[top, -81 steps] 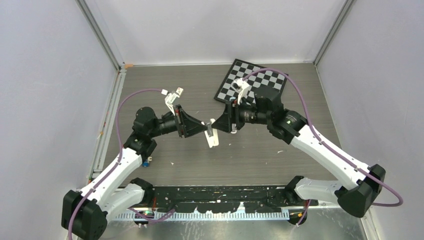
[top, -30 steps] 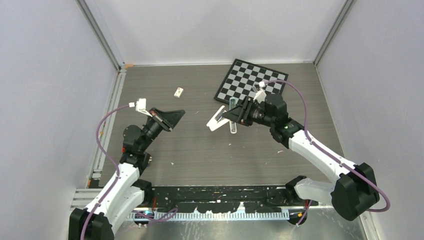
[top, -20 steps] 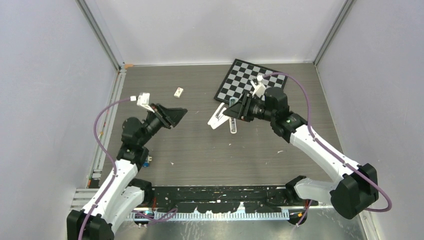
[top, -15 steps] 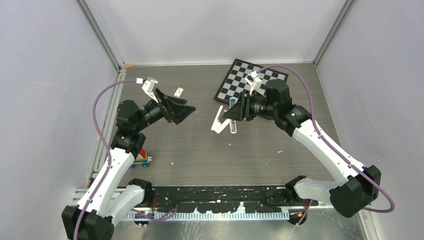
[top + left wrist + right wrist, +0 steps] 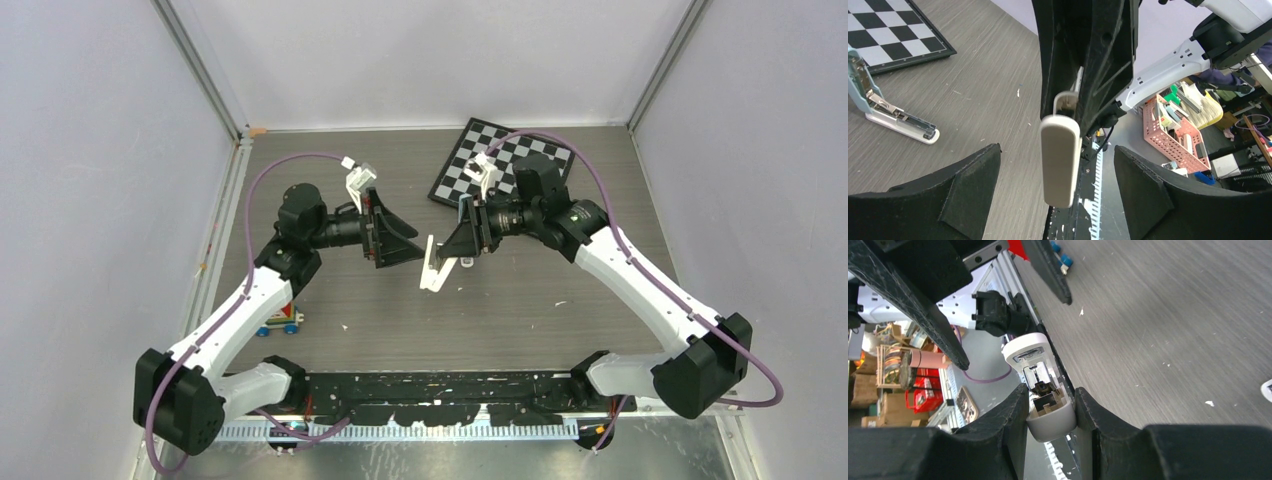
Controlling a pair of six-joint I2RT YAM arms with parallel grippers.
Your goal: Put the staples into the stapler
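Note:
My right gripper (image 5: 1050, 424) is shut on one arm of an opened white stapler (image 5: 1040, 390). The stapler (image 5: 432, 270) hangs above the table's middle, its open inside showing in the right wrist view. My left gripper (image 5: 1058, 197) faces it from the left, open. The stapler's white front end (image 5: 1060, 165) sits between the two spread fingers (image 5: 968, 187) without touching either. From above, the left gripper (image 5: 405, 248) and right gripper (image 5: 452, 250) meet tip to tip. The staples are hidden.
A second, light blue stapler (image 5: 883, 107) lies opened on the table beside the checkerboard (image 5: 505, 160). A red and blue toy (image 5: 283, 318) sits by the left arm's base. A pink basket (image 5: 1173, 130) stands off the table's near edge.
The left arm swung in from the left to the centre and its gripper opened around the stapler's front end. The right gripper carried the white stapler slightly toward the near side.

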